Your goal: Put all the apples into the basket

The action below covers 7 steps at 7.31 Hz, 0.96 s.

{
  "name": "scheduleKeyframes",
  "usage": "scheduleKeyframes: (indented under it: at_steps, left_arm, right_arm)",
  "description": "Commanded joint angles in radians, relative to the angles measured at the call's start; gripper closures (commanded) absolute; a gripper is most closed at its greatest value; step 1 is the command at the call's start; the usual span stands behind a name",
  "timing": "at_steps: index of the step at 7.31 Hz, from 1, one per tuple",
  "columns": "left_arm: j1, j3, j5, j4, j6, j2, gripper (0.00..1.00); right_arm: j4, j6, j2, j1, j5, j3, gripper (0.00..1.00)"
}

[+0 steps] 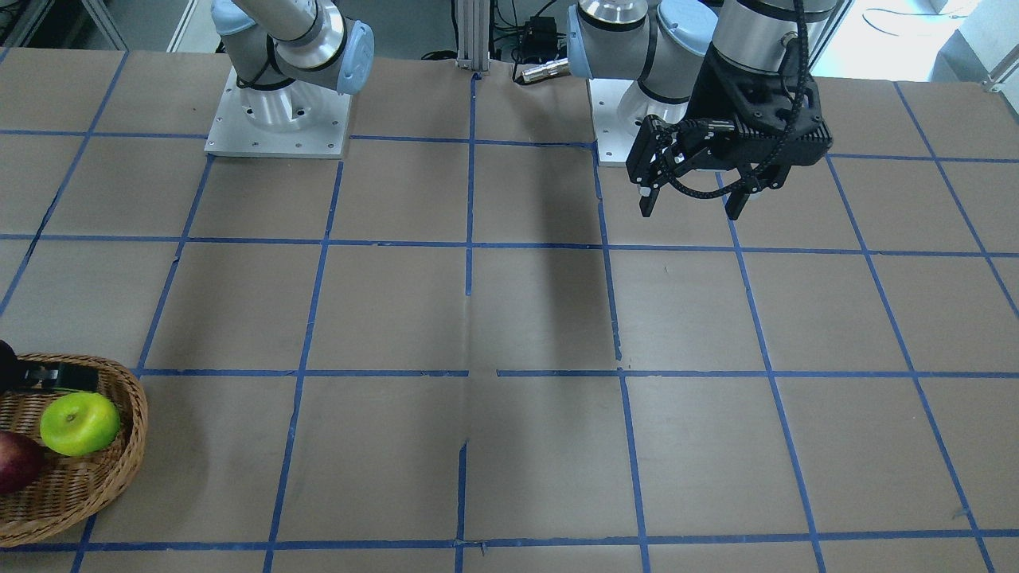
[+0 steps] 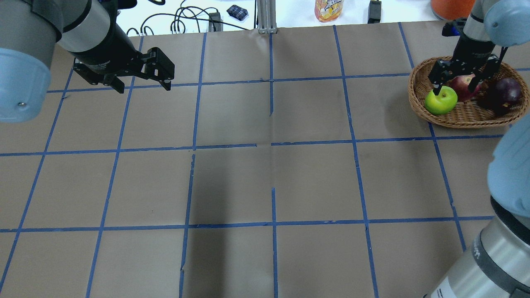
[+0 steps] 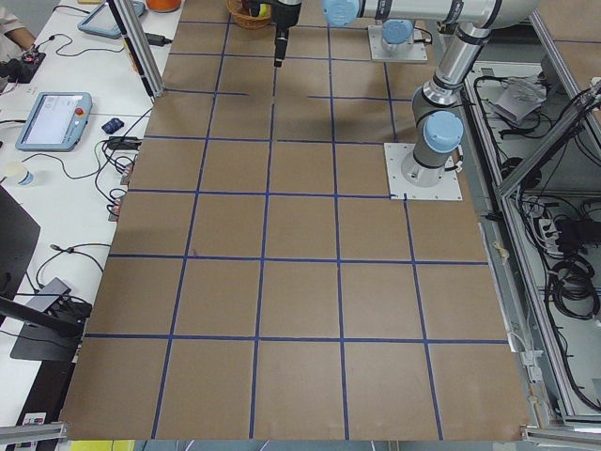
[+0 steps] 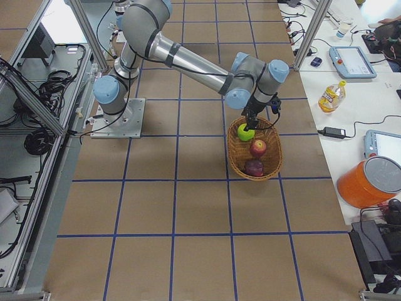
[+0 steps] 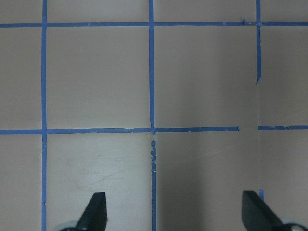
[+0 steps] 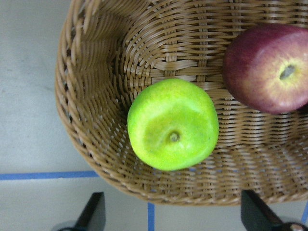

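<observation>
Wicker, light brown, woven: one shallow oval basket with a thick braided rim, on the brown-paper bench marked with a blue tape grid.

Front view: a smooth green apple and a red apple lie inside the basket. The left claw is well apart from the basket over bare bench, fingers spread, holding nothing.

Overhead: three round apples in the basket, one green and two red. The darker red apple sits at the end farthest from the green one. The right claw hangs over the basket, above the green and red ones.

Right side view: the three lie in a row inside the basket.

Right wrist view: claw tips wide apart, nothing pinched. Green apple dimple-up by the basket wall, just beside the yellowish-patched red apple.

Left wrist view: bench only, tips spread.
</observation>
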Motion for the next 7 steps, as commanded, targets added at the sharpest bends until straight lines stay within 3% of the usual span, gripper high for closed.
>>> scheduleKeyframes:
  at_steps: [1, 4, 7]
  left_arm:
    - [0.000, 0.000, 0.000, 0.000, 0.000, -0.002, 0.00]
    - [0.000, 0.001, 0.000, 0.000, 0.000, -0.002, 0.00]
    - [0.000, 0.000, -0.002, 0.000, 0.000, -0.002, 0.00]
  right_arm:
    - [0.123, 0.023, -0.189, 0.045, 0.008, 0.008, 0.00]
    - [0.174, 0.167, -0.431, 0.157, 0.031, 0.123, 0.00]
    - [0.162, 0.400, -0.483, 0.319, 0.100, 0.218, 0.00]
